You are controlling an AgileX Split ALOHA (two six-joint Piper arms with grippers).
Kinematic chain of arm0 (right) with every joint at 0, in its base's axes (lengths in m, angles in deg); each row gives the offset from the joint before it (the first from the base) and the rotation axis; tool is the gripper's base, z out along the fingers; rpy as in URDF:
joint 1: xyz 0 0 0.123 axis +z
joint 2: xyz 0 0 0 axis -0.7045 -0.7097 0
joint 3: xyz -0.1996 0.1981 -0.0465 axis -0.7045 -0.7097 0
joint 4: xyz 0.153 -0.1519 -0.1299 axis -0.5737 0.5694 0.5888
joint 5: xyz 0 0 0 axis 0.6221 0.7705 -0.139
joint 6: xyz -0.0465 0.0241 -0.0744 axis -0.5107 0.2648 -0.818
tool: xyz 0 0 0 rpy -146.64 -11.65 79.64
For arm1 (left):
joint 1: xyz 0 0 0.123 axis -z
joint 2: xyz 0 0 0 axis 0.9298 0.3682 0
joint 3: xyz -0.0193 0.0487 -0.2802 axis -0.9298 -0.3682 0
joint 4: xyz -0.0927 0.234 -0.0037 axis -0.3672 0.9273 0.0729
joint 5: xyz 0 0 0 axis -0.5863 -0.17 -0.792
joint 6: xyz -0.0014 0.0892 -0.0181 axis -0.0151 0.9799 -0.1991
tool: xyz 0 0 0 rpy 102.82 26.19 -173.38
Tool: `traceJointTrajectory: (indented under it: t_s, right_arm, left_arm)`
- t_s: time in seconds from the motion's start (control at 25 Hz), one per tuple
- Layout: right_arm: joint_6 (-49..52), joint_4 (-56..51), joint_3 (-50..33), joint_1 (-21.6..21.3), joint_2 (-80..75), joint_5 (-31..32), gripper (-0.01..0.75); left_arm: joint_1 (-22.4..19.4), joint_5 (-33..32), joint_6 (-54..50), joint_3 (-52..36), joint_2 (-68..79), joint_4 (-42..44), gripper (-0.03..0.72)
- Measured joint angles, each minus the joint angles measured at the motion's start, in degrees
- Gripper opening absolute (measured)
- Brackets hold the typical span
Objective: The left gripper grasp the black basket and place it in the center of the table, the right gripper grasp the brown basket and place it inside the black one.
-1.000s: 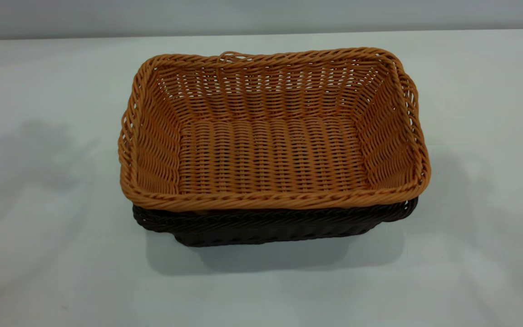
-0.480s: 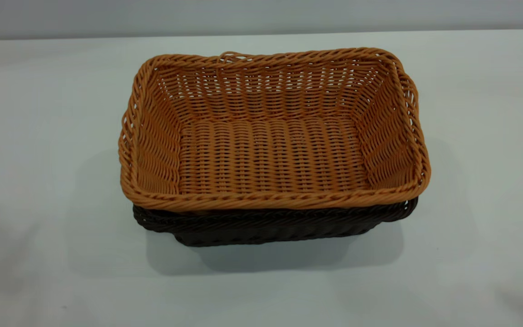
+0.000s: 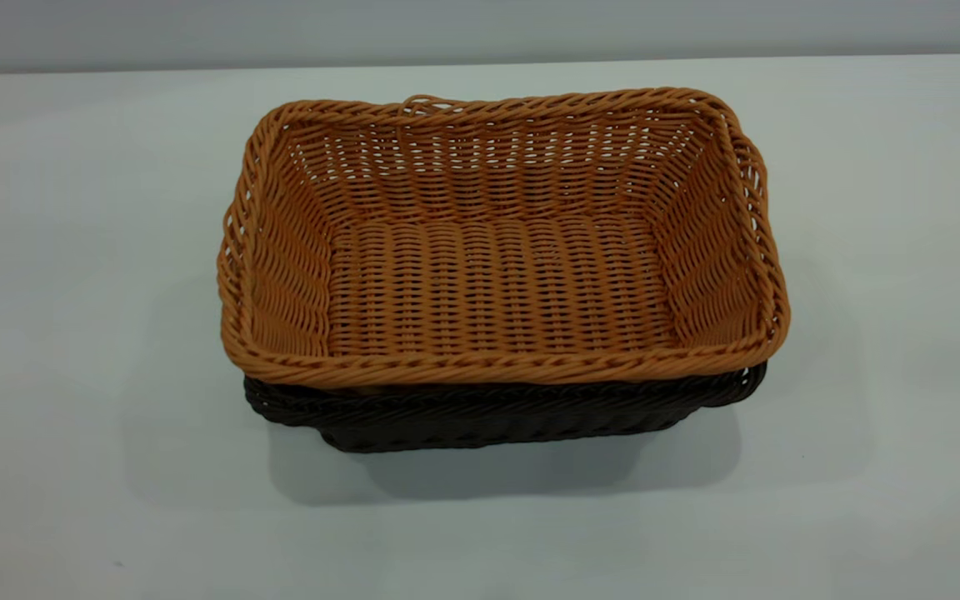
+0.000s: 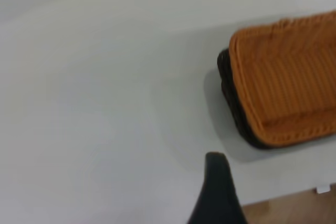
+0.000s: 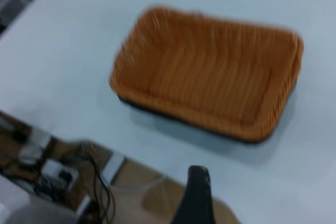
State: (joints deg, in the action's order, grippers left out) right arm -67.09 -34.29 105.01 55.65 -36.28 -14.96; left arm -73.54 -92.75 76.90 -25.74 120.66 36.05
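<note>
The brown basket (image 3: 497, 283) sits nested inside the black basket (image 3: 497, 417) in the middle of the white table (image 3: 72, 333). Only the black basket's front rim and wall show below the brown rim. Neither gripper is in the exterior view. In the left wrist view, a dark part of my left gripper (image 4: 216, 192) hangs above the table's edge, well apart from the stacked brown basket (image 4: 289, 77) and black basket (image 4: 233, 103). In the right wrist view, a dark part of my right gripper (image 5: 195, 198) is above the table edge, away from the brown basket (image 5: 210, 72).
The table's far edge meets a grey wall (image 3: 480, 29). Past the table's edge the left wrist view shows wooden floor (image 4: 294, 211). The right wrist view shows cables and boxes (image 5: 58, 174) on the floor.
The arm shadows on the table at the left and right of the baskets have slid outward and faded away. The baskets have not moved.
</note>
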Motion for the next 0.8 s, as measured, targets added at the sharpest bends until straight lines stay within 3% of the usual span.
traceJointTrajectory:
  t_s: [0.36,0.8]
  right_arm:
    - [-0.6,10.0,-17.2,0.0,14.7,-5.6,0.582]
    - [-0.6,11.5,-19.6,0.0,20.0,-6.5,0.582]
  left_arm:
    - [0.0,0.0,0.0,-20.7,-26.6,5.0,0.489]
    - [0.0,0.5,0.0,-29.0,-32.3,4.1,0.489]
